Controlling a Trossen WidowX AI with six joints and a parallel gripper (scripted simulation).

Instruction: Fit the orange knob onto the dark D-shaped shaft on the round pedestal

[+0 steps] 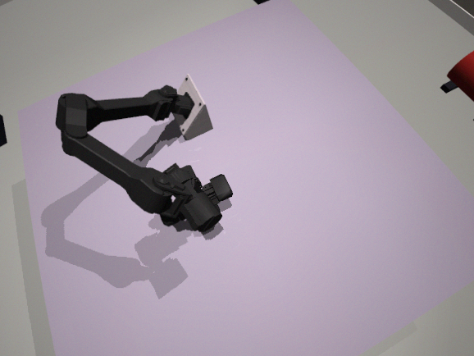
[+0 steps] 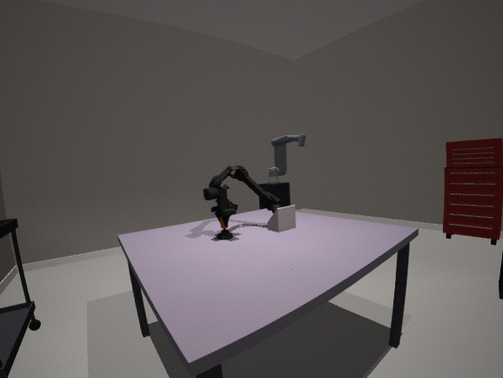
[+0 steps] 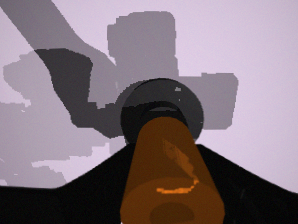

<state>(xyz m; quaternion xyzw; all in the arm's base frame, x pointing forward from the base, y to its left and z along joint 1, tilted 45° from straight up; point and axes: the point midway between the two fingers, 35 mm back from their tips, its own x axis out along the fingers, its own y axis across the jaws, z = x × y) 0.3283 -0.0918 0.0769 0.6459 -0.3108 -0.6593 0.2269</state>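
The orange knob (image 3: 167, 162) (image 2: 223, 223) is between the black fingers of my gripper (image 3: 164, 149) (image 2: 224, 225), which is shut on it. In the wrist view the knob's far end overlaps the middle of the dark round pedestal (image 3: 196, 117) (image 2: 224, 235), with the pedestal's rim showing around and beyond it. In the exterior view the knob is upright with a slight lean, directly over the pedestal. The shaft is hidden, and I cannot tell whether the knob touches it or sits partly on it. In the top view the arm hides the knob and pedestal.
A pale wedge-shaped block (image 1: 199, 121) (image 2: 285, 219) stands on the lilac table (image 1: 312, 172) (image 2: 278, 279) beside the arm's base. Arm shadows fall across the table and pedestal. Off the table are a grey robot arm (image 2: 280, 158), a red tool cabinet (image 2: 472, 187) and a dark cart (image 2: 17, 261).
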